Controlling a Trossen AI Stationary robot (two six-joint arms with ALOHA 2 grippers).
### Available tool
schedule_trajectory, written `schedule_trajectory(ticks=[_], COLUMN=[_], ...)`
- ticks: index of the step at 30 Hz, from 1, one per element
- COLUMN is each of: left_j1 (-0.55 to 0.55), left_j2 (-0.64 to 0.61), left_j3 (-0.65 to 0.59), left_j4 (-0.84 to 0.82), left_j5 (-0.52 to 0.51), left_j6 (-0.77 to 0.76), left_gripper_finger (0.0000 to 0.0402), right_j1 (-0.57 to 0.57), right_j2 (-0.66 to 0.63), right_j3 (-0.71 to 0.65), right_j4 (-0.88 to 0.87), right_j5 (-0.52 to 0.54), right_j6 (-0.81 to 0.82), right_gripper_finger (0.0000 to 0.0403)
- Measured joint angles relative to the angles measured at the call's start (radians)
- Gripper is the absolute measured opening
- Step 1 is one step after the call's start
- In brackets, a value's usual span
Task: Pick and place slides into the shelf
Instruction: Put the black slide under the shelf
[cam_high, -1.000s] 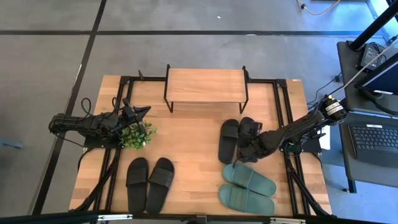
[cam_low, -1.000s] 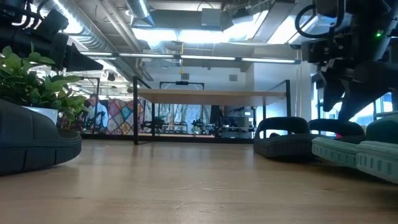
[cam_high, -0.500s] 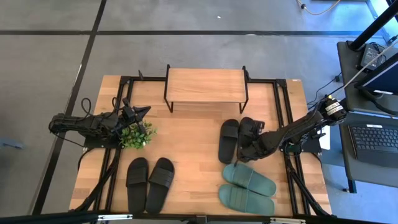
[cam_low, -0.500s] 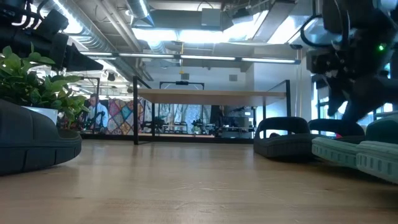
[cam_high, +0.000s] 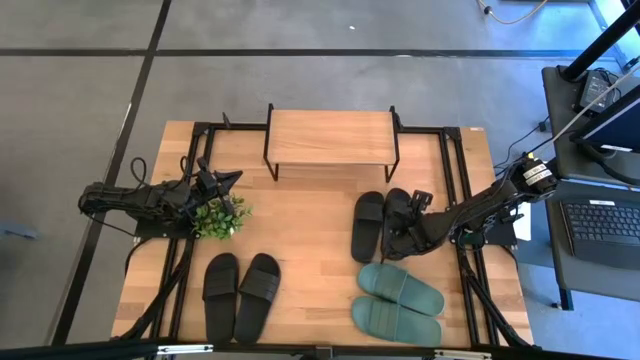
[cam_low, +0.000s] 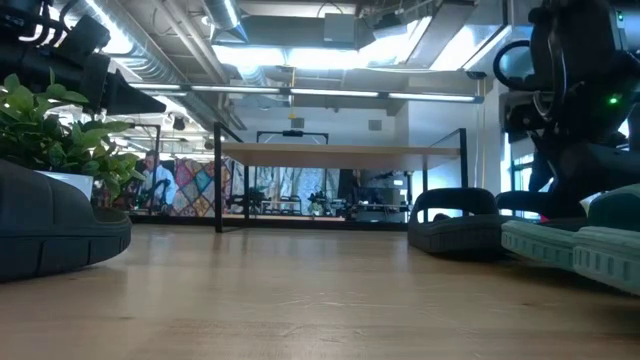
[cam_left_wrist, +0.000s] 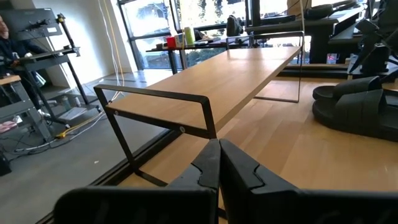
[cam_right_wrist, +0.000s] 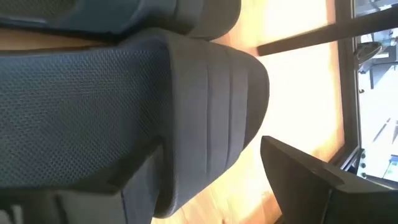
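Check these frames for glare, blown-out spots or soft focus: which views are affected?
High view: even light, sharp, no glare. Low view: ceiling lights flare; the near black slide is soft. Left wrist view: windows are washed out. Right wrist view: the table is blown out past the black slide's strap, which fills the picture between the open right end effector's fingers.

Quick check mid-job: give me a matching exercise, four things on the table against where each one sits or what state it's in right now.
Things:
1. shelf
2. green slides
3. left gripper
4. right gripper

Places or states:
A. shut, beside the plant
B. open, around a black slide
C. table's far edge, top bare
D. near edge, right side

Pairs: 1-C, 2-D, 3-A, 4-B
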Motion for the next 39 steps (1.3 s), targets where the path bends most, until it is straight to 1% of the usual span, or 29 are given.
schedule_trajectory(ticks=[7, 11, 16, 23, 27, 28, 36, 39], left_j1=[0.000, 0.000, 0.000, 0.000, 0.000, 0.000, 0.000, 0.000], left_j2=[0.000, 0.000, 0.000, 0.000, 0.000, 0.000, 0.000, 0.000], left_j3=[0.000, 0.000, 0.000, 0.000, 0.000, 0.000, 0.000, 0.000], left_j4=[0.000, 0.000, 0.000, 0.000, 0.000, 0.000, 0.000, 0.000], left_j5=[0.000, 0.000, 0.000, 0.000, 0.000, 0.000, 0.000, 0.000], left_j6=[0.000, 0.000, 0.000, 0.000, 0.000, 0.000, 0.000, 0.000], left_gripper_finger=[0.0000, 0.0000, 0.0000, 0.0000, 0.0000, 0.0000, 0.0000, 0.0000], right_j1=[0.000, 0.000, 0.000, 0.000, 0.000, 0.000, 0.000, 0.000], right_j2=[0.000, 0.000, 0.000, 0.000, 0.000, 0.000, 0.000, 0.000], right_j3=[0.000, 0.000, 0.000, 0.000, 0.000, 0.000, 0.000, 0.020], right_j4=[0.000, 0.000, 0.001, 0.003, 0.016, 0.016, 0.021, -0.008], right_j5=[0.000, 0.000, -0.003, -0.005, -0.003, -0.004, -0.013, -0.046], right_j6=[-0.001, 0.001, 0.000, 0.000, 0.000, 0.000, 0.025, 0.024], right_gripper_finger=[0.0263, 0.0244, 0.0187, 0.0091, 0.0026, 0.0017, 0.0013, 0.0013])
